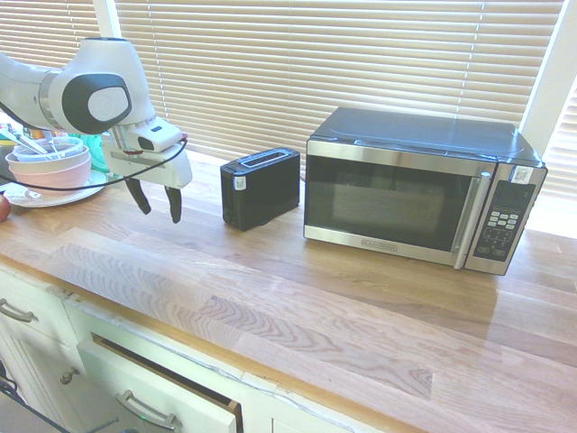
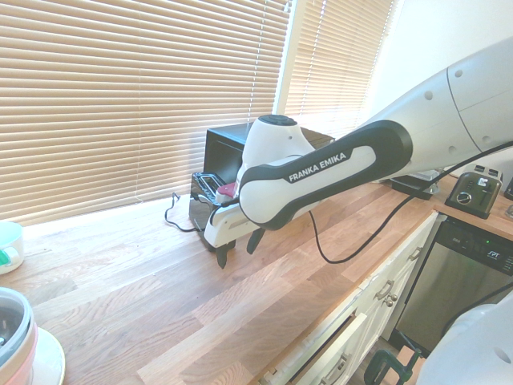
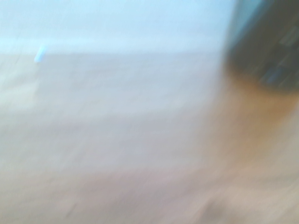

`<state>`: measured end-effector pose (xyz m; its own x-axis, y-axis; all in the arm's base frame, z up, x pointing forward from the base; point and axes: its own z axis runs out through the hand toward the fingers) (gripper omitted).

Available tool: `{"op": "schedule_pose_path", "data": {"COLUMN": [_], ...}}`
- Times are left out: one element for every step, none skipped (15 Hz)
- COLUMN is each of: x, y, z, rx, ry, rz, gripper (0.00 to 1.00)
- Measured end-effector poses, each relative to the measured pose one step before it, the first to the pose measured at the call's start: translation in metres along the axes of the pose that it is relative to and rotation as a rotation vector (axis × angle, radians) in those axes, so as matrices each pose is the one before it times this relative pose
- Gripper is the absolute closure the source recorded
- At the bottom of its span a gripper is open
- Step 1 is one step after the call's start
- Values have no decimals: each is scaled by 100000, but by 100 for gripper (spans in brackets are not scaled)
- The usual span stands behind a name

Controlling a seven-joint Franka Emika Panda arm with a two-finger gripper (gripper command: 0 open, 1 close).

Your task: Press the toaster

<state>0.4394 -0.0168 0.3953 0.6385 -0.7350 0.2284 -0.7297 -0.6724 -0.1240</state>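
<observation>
The toaster (image 1: 261,187) is a small black box with a silver-rimmed top slot and a white sticker on its near end, standing on the wooden counter (image 1: 297,289) left of the microwave. In the second exterior view the toaster (image 2: 205,195) is partly hidden behind the arm. My gripper (image 1: 157,202) hangs open above the counter, to the left of the toaster and apart from it, with nothing between its dark fingers (image 2: 223,254). The wrist view is blurred; a dark shape that may be the toaster (image 3: 266,46) fills one corner over wood.
A large black and steel microwave (image 1: 420,188) stands right of the toaster. Stacked bowls on a plate (image 1: 50,167) sit at the counter's far left. Window blinds (image 1: 315,63) run behind. A second toaster (image 2: 474,191) sits on another counter.
</observation>
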Motion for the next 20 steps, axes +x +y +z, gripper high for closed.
{"op": "schedule_pose_path", "data": {"x": [870, 769, 730, 723, 690, 731, 863, 804, 618, 479, 272, 89, 32, -40, -16, -82, -134, -153, -88, -17], "y": [164, 92, -42, -125, -218, -316, -245, -333, -350, -408, -463, -389, -365, -384, -370, -321, -303, -231, -96, -12], "z": [-408, -419, -509, -575, -577, -608, -603, -577, -367, -81, 193, 418, 441, 372, 225, 96, -99, -110, -31, 12], "rx": [1807, 1288, 822, 487, -245, -238, -268, -47, -204, -234, -199, -285, -241, -31, 2, -143, -129, 136, 86, -4], "ry": [4228, 3965, 4085, 4223, 3404, 3295, 2806, 1956, 1552, 1128, 341, -264, -477, -577, -319, -185, -110, -61, -23, -39], "rz": [445, 243, 273, 384, 290, 247, 506, 129, -113, -443, -410, -683, -698, -594, -471, -460, -300, -303, -174, -20], "gripper": [0, 0, 0, 0, 0, 0, 0, 0, 0, 0, 0, 0, 100, 100, 100, 100, 100, 100, 100, 100]}}
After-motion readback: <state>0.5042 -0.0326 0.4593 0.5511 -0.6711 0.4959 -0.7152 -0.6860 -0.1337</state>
